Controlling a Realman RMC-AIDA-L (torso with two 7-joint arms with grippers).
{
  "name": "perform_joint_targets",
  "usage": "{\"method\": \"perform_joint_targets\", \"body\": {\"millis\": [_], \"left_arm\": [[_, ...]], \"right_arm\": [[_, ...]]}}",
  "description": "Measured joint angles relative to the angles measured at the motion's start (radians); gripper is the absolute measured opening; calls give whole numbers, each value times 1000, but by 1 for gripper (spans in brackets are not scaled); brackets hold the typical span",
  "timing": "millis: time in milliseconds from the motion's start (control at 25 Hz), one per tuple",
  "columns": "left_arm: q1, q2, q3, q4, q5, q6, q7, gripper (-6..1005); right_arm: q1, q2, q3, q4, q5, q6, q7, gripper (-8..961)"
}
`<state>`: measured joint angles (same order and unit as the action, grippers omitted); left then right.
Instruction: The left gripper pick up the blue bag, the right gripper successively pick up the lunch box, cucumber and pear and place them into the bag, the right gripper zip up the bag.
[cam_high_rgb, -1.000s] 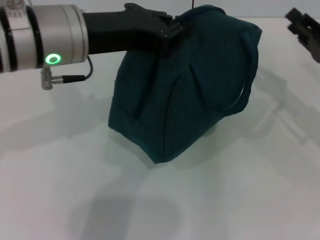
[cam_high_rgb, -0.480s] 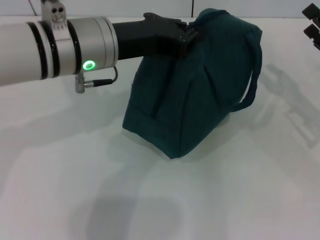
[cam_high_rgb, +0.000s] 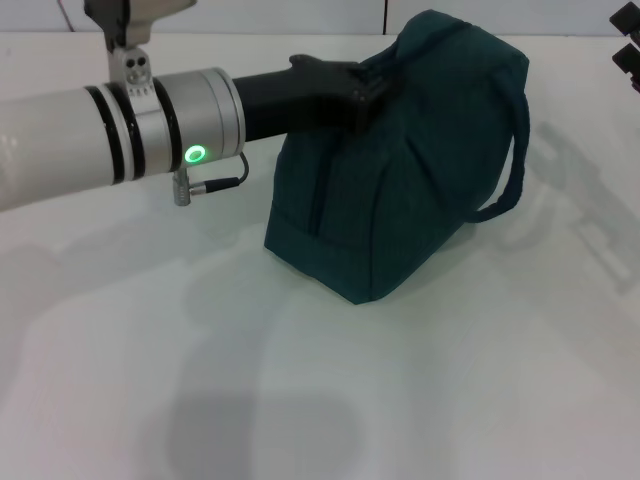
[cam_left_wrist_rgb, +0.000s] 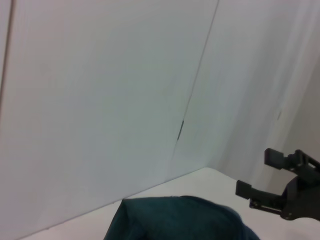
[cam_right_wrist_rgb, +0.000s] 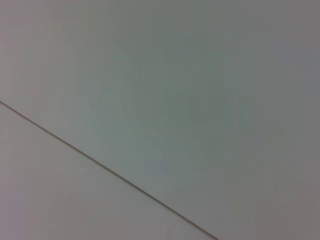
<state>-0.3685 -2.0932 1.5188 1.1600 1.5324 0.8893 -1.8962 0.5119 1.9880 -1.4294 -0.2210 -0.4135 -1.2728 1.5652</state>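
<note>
White table (cam_high_rgb: 150, 380); blue bag (cam_high_rgb: 420, 170) apparently resting on it.

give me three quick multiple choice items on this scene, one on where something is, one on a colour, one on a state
1. Where is the left pincer?
A. at the blue bag's top
B. flat on the table
C. under the bag

2. What colour is the ring light on the left arm?
A. red
B. green
C. blue

3. How does the blue bag stand?
A. folded flat
B. upright on the table
C. turned inside out

Answers: 1 A, the black pincer meets the bag's upper edge. 2 B, the ring glows green. 3 B, its base rests on the white table.
</note>
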Motion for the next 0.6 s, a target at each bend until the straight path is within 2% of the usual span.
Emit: {"method": "perform_joint_targets", "body": {"millis": [80,360,520,600], "left_arm": [[-8,1,-3,-25,-14,-3,12,55],[-9,2,-26,-49,-23,-16,19,196],[-8,3,-30,-71,-84,-11,29,276],[-9,5,-44,-88,-126,1,30,357]], "right_arm": [[2,0,1,0,0,-1,0,886],[0,-1,11,0,-4,-2,-1,886],[-1,-3,12,0,-9,-3,-1,886],[-1,-3,12,0,-10,-6,-6,886]]}}
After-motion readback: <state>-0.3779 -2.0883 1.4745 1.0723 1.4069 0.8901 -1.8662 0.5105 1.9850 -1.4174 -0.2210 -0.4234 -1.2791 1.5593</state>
